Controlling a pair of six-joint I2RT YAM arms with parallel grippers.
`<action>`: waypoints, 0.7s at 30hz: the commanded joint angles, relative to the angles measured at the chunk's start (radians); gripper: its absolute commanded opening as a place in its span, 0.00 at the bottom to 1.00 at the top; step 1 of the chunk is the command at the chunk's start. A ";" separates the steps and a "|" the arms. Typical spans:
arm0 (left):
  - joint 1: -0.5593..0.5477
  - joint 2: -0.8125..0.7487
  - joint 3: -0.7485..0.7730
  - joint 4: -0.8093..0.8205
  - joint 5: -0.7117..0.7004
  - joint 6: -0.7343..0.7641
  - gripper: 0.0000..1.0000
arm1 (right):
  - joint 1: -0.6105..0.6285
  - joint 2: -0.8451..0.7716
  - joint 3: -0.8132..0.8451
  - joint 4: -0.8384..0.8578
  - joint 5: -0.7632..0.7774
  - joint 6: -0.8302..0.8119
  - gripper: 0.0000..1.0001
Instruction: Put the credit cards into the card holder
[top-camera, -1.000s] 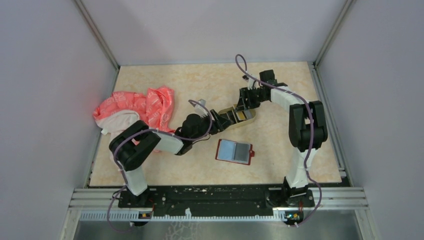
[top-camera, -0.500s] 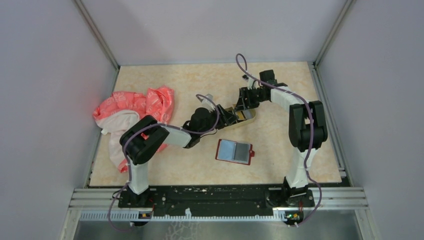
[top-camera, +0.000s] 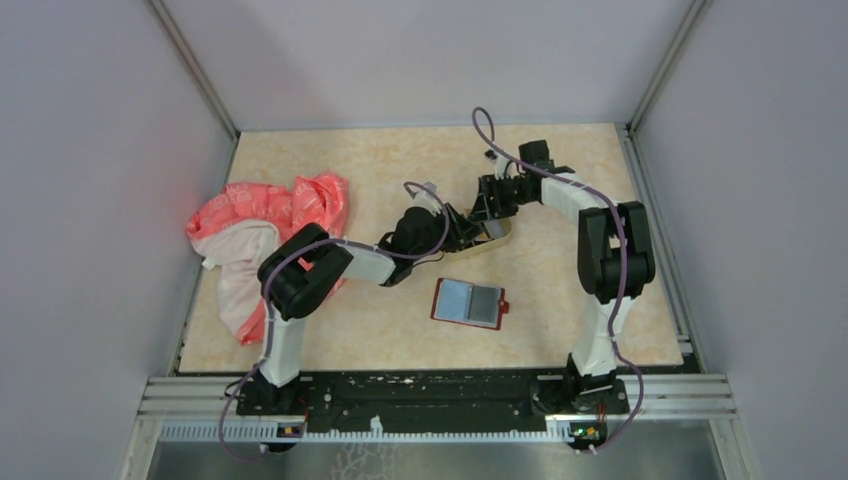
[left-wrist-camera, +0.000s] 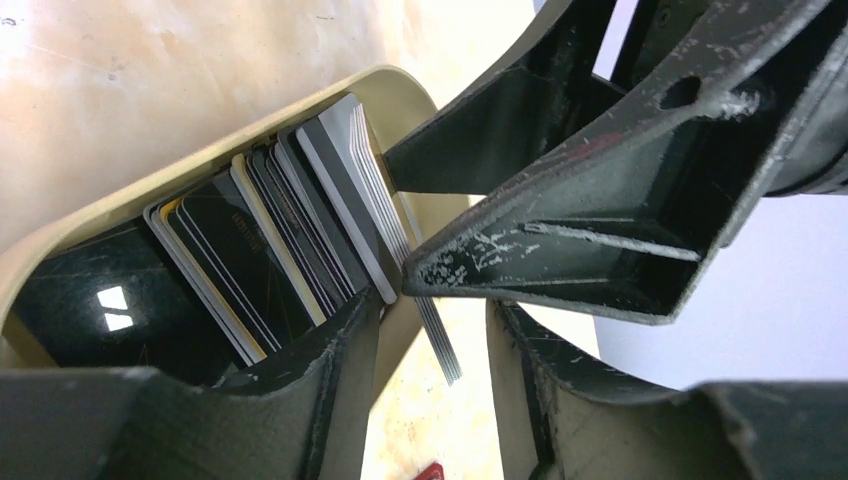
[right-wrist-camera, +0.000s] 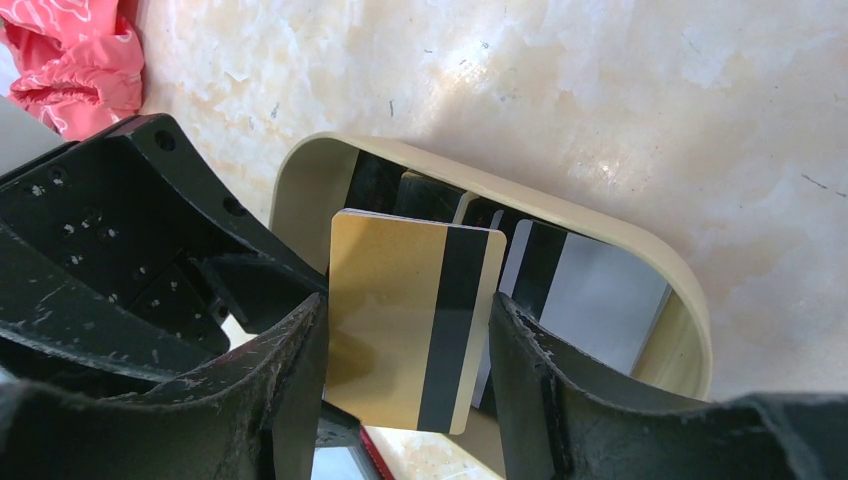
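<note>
My right gripper (right-wrist-camera: 408, 310) is shut on a small stack of credit cards, a gold-tan one with a black stripe (right-wrist-camera: 400, 315) on top, held upright over the oval tan tray (right-wrist-camera: 600, 235). Several more dark and grey cards (left-wrist-camera: 260, 240) stand fanned in that tray (left-wrist-camera: 200, 170). My left gripper (left-wrist-camera: 430, 320) is open, its fingers on either side of the stack's lower edge (left-wrist-camera: 445, 350) with a gap on each side. From above both grippers (top-camera: 462, 228) (top-camera: 487, 215) meet at the tray. The red card holder (top-camera: 503, 305) lies open near the table's middle, with a light-blue card (top-camera: 458, 298) and a grey card (top-camera: 484, 303) inside.
A crumpled pink cloth (top-camera: 270, 220) lies at the table's left side, over its left edge. Grey walls close the table in on the left, back and right. The right arm's elbow (top-camera: 610, 250) stands tall to the right of the tray.
My left arm has stretched further right toward the tray, and its jaws have narrowed around the held stack. The right arm and the card holder have not moved.
</note>
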 joint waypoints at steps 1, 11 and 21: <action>0.000 0.041 0.058 -0.050 -0.022 -0.003 0.48 | -0.003 -0.025 0.003 0.039 -0.021 0.009 0.45; 0.000 0.074 0.113 -0.090 -0.022 -0.005 0.28 | 0.005 -0.020 0.003 0.041 -0.030 0.011 0.48; 0.008 0.043 0.078 -0.124 -0.039 0.026 0.11 | -0.002 -0.065 0.014 0.021 -0.020 -0.025 0.63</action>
